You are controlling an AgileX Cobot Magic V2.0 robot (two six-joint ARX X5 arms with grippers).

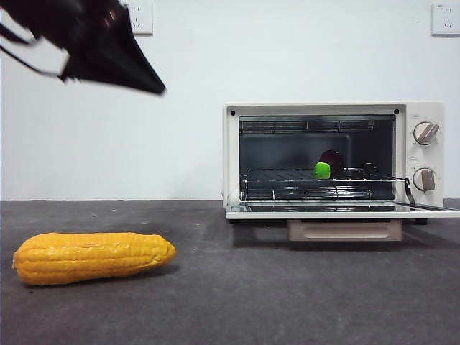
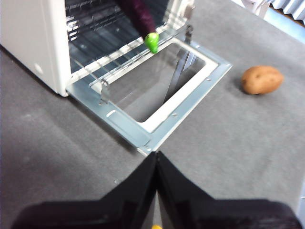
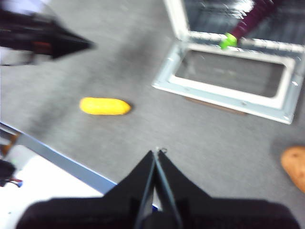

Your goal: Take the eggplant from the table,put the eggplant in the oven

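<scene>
Eggplant: long dark purple toy eggplant [image 1: 330, 164], green-capped, on the cream-white toaster oven's [image 1: 233, 154] rack, beyond my fingers;
Fingers: my left fingers [image 2: 156, 160] and right fingers [image 3: 156, 157] clenched, holding nothing

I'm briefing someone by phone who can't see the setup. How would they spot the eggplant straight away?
Look for the cream oven with its door folded down flat. Inside, on the wire rack, lies the eggplant, stem end toward the opening. It is dark purple with a bright green cap, unlike the yellow corn and the brown potato out on the table.

The eggplant [image 3: 251, 20] lies in the oven [image 3: 209, 19], corn [image 3: 105, 106] on the table [image 3: 143, 62], right tool [image 3: 157, 153] closed.
</scene>
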